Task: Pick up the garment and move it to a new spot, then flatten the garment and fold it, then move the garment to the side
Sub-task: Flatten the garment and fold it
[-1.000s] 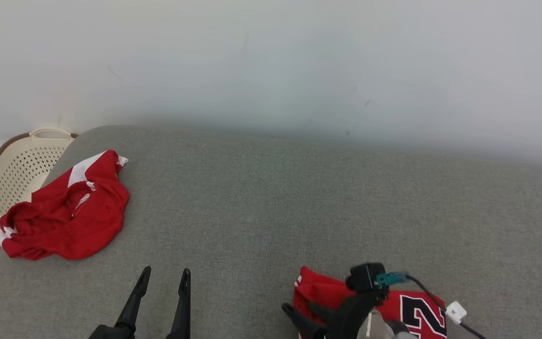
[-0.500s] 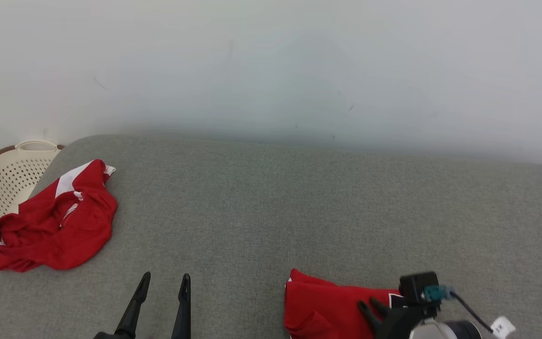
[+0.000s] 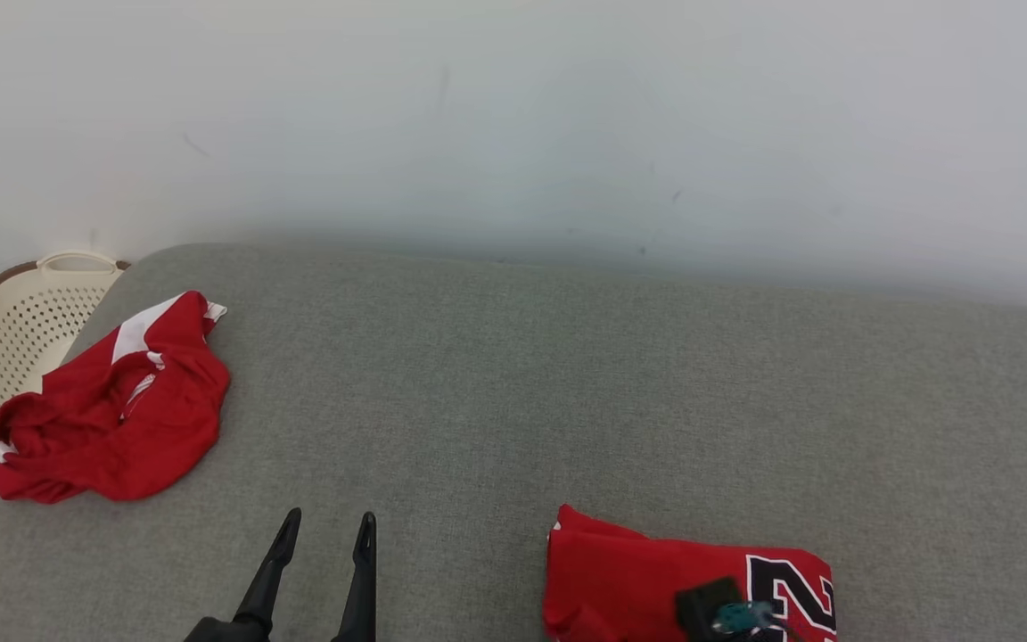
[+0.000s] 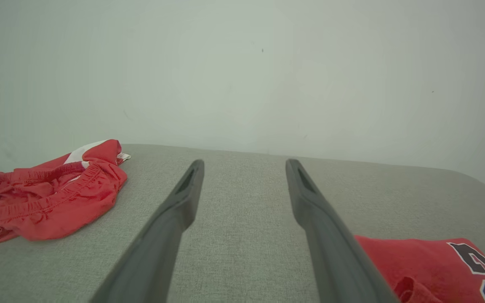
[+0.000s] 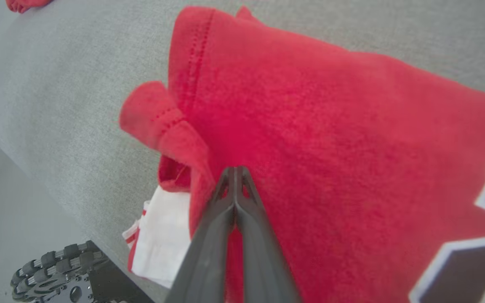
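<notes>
Now that your right fingers (image 5: 256, 227) have just clamped onto the folded jersey (image 5: 310, 147) at 5 o'clock, you can tug its edge straight; left fingers (image 4: 171, 227) gape.

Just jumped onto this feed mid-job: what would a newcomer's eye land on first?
The folded red jersey with its black numeral, near right on the grey cushion, with the right hand pinched shut on its cloth. Next, the crumpled red garment at the left edge beside a cream basket, and the left hand open over bare cushion between them.
</notes>
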